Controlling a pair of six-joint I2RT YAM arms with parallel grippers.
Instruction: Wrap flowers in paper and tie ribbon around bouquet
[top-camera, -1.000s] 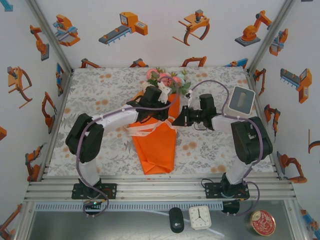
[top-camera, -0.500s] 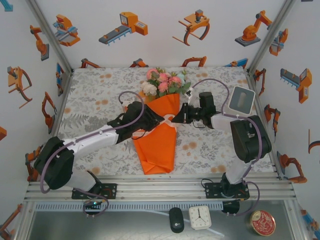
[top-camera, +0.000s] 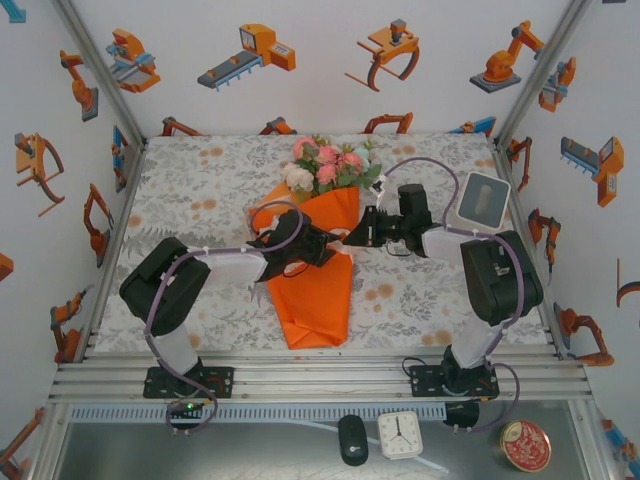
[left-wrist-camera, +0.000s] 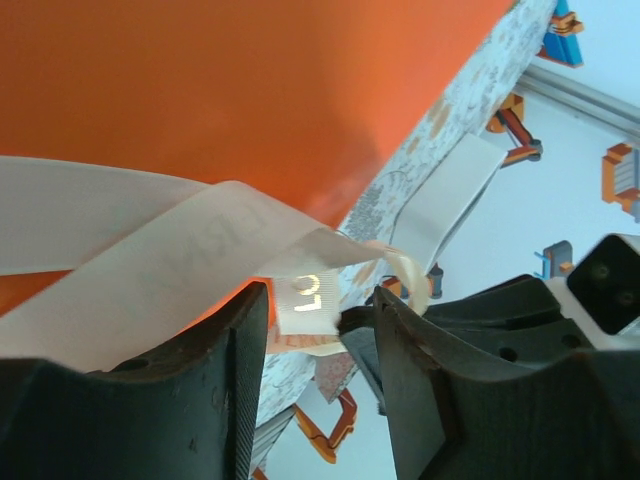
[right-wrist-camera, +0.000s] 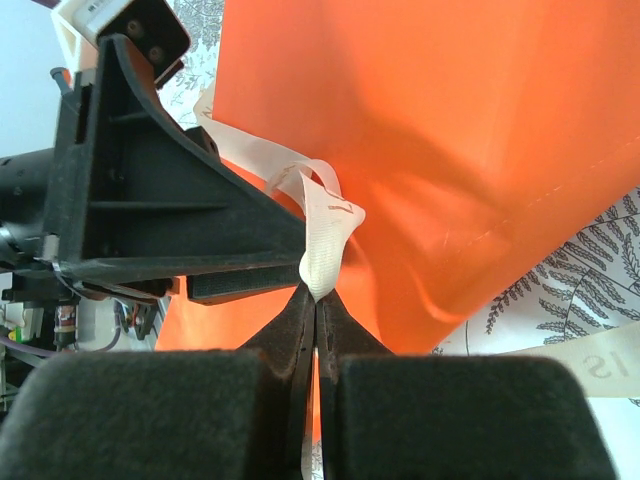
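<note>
Floral tablecloth (top-camera: 200, 190) underlies ribbon (right-wrist-camera: 325, 235), lettered "IS", pinched by right claw (right-wrist-camera: 316, 298).

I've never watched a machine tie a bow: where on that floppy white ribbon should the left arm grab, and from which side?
Probably the flat stretch of ribbon lying across the orange paper, pinched across its faces from the left, where the open left end effector straddles it. The right end effector pinches the loop.

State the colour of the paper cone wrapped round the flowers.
Plain bright orange paper cone, clearest in the top external view.
</note>
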